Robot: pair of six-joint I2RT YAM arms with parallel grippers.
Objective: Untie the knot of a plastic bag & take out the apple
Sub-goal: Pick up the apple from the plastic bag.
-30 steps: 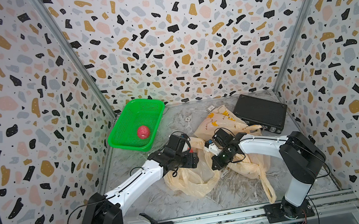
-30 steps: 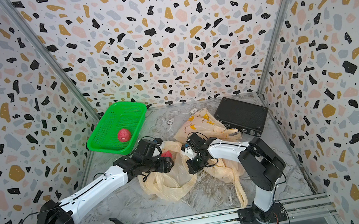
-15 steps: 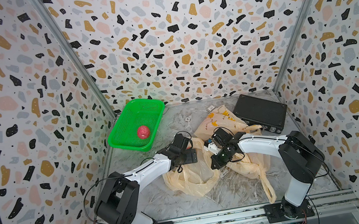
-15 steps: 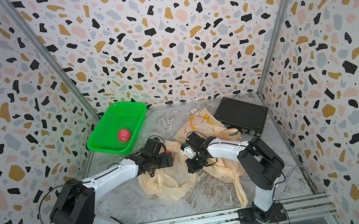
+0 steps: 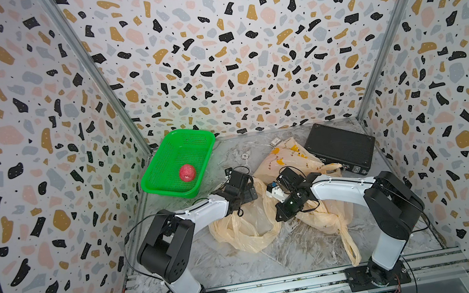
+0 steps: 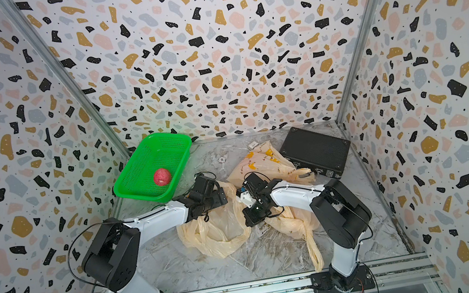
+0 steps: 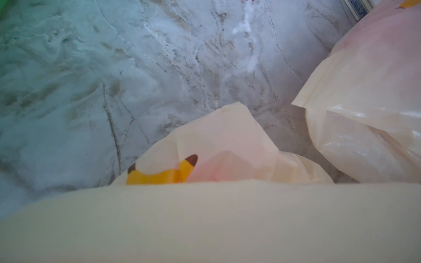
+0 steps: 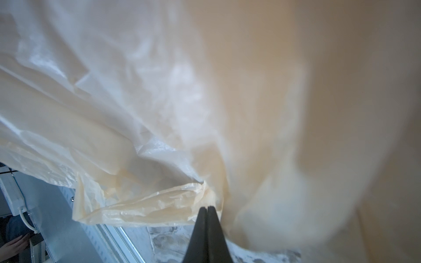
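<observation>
Pinching with both fingers pressed together, the right gripper (image 8: pixel 207 208) is clamped on a thin fold of the cream plastic bag (image 8: pixel 145 205). I judge that it holds this edge so that the film is stretched and the mouth does not fall closed. The left gripper (image 5: pixel 242 185) sits near it, over crumpled cream film around the middle of the bench (image 5: pixel 291 253). Whether its fingers stand apart or together I cannot tell, because in the left wrist view the film covers the near part and no finger shows. Through that film a pinkish shape (image 7: pixel 218 169) shows beside a yellow print; perhaps it is fruit inside, but this is only my guess. No knot is visible, so the bag seems already loose. A second printed bag (image 5: pixel 284 157) lies toward the back edge, just beside the black case (image 5: pixel 339 150) in the back right corner. One red apple (image 5: pixel 187 172) rests inside the green basket (image 5: pixel 163 165) at the back left corner, well apart from both grippers.
</observation>
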